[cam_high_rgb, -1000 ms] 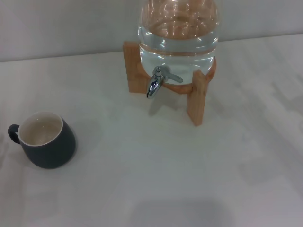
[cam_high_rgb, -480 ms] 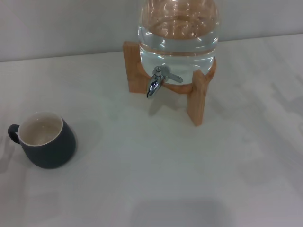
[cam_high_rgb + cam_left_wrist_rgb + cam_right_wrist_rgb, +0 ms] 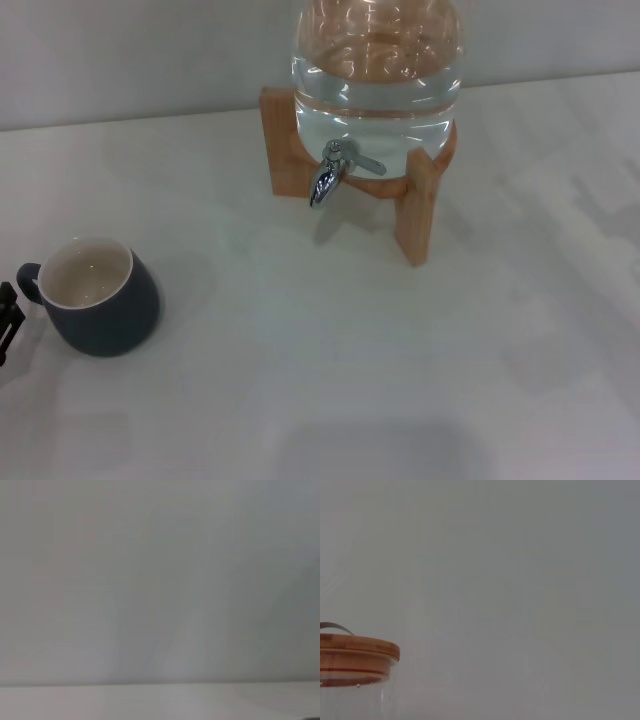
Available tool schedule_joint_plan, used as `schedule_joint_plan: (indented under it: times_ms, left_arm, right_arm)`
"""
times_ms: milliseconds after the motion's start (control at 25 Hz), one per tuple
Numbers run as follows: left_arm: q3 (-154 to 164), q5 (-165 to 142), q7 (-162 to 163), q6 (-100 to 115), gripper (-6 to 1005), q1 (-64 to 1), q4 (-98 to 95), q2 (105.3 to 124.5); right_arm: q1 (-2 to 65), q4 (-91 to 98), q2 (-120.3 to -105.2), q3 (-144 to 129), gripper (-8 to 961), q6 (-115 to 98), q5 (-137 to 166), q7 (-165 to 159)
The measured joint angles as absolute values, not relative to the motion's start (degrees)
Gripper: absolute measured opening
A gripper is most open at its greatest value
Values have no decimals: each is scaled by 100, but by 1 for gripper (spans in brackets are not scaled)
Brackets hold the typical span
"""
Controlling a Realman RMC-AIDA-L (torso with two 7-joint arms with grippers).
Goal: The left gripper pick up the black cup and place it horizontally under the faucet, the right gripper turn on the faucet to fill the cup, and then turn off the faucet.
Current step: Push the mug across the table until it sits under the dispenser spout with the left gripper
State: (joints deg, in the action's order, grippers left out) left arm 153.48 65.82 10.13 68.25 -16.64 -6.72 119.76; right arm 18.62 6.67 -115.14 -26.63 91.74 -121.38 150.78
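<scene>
Nothing of the task is yet done. The black cup (image 3: 98,296) stands upright at the lower left of the head view, well apart from the faucet (image 3: 334,170) — ungrasped. Only a tip of the left gripper (image 3: 8,320) is seen at the left edge; its jaw state cannot be told. The right gripper is not seen.

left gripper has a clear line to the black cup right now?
Probably yes. The left gripper is just entering at the table's left edge beside the black cup's handle side, with nothing between them. The cup stands upright, well apart from the faucet.
</scene>
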Motion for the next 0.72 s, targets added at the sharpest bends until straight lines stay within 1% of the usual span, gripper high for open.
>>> schedule_joint_plan:
  times_ms: [720]
  left_arm:
    - [15381,6417,1002,6724,889,-1730,-686,11961]
  right_arm:
    - [1872,659,-11514,-2663,861,9229,-12138,15078]
